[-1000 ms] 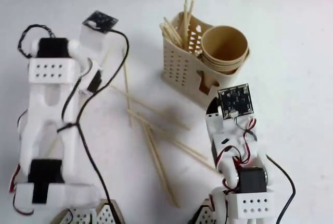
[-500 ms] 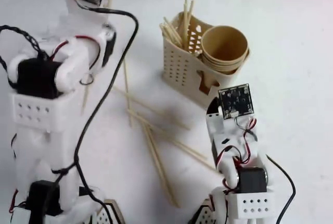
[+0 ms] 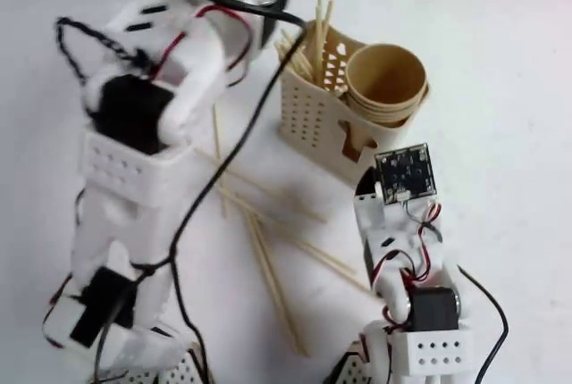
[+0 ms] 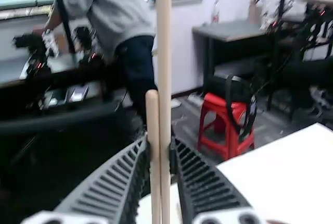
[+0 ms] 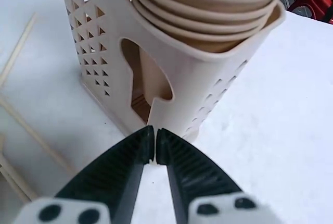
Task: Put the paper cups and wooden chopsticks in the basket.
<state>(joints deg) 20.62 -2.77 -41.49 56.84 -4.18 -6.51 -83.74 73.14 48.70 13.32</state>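
Toward the basket [image 3: 308, 121], left end effector [image 4: 160, 147] has carried chopsticks [image 4: 164, 52].

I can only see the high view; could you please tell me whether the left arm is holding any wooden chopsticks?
Observer: Yes, the left gripper has its fingers shut on two pale wooden chopsticks, side by side.
Operator: Thank you. Is the right gripper holding anything?
Observer: No, the right gripper has its fingers shut on nothing, close in front of the cream perforated plastic basket.
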